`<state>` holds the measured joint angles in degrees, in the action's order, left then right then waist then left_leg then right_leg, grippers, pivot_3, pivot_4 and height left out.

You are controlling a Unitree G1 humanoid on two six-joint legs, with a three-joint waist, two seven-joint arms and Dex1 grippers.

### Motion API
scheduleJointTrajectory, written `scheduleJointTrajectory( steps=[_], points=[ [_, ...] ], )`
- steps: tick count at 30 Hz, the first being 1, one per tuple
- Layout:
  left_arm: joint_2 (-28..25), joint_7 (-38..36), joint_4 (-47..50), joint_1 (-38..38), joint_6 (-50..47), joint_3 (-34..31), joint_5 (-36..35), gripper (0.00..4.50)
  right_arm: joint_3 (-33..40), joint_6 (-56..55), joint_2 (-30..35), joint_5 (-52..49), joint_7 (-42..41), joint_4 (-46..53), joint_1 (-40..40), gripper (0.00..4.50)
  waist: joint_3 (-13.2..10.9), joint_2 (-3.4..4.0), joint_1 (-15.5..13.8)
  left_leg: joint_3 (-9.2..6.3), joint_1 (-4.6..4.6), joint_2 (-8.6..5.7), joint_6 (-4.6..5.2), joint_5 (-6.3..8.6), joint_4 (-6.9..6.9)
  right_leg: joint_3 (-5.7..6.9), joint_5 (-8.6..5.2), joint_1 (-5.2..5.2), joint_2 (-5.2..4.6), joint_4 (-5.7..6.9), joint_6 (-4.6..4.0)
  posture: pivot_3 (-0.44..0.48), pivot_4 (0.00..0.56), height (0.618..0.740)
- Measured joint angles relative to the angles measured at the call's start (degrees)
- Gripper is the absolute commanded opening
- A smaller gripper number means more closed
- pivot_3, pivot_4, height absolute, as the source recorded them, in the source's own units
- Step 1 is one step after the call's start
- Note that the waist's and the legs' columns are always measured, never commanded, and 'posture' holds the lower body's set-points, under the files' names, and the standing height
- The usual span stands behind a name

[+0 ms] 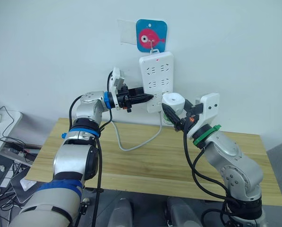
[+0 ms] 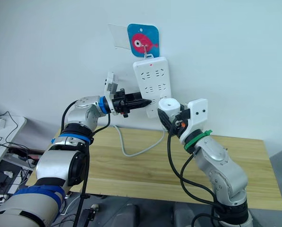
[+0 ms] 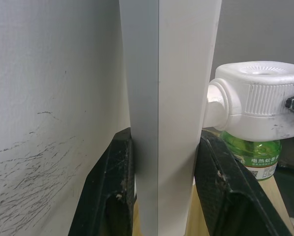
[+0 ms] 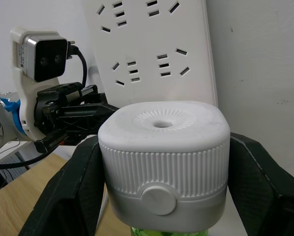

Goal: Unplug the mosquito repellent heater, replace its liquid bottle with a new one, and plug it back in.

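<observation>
Right wrist view: the right gripper (image 4: 161, 187) has its two black fingers clamped on the sides of the small white rounded plastic mosquito repellent heater (image 4: 164, 157), whose ribbed body carries a round vent hole on top and a round button on its front. A green liquid bottle (image 3: 251, 153) hangs beneath the heater. In the left wrist view the heater's neck meets the edge of the long white plastic power strip (image 1: 157, 80), so the heater sits at the strip's lower right, above the far edge of the worktop; whether its prongs are fully seated cannot be told. The left gripper (image 1: 148, 98) reaches in from the left, its black fingers closed on the lower part of the power strip, one finger on each side of the strip's body. The strip hangs upright on the white wall from a hook on a blue square plaque with a pink fish (image 1: 151, 35). A white cable (image 1: 133, 142) runs from the strip's lower end down onto the light wooden worktop (image 1: 131, 165).
</observation>
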<state>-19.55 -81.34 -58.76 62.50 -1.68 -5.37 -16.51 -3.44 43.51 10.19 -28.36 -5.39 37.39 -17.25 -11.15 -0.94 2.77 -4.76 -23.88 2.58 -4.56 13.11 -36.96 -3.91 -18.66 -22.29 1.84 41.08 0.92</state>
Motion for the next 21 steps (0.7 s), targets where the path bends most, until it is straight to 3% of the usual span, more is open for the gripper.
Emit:
scheduleJointTrajectory(
  steps=[21],
  points=[
    [0.3, 0.0, 0.0, 0.0, 0.7, 0.0, 0.2, 1.29, 2.8, 3.1, -0.6, -3.0, -0.2, 0.5, -0.5, 3.1, 0.0, 0.0, 0.0, 0.0, 0.0, 0.0, 0.0, 0.0, 0.0, 0.01, 0.0, 0.0, 0.0, 0.0, 0.0, 0.011, 0.139, 0.74]
  ],
)
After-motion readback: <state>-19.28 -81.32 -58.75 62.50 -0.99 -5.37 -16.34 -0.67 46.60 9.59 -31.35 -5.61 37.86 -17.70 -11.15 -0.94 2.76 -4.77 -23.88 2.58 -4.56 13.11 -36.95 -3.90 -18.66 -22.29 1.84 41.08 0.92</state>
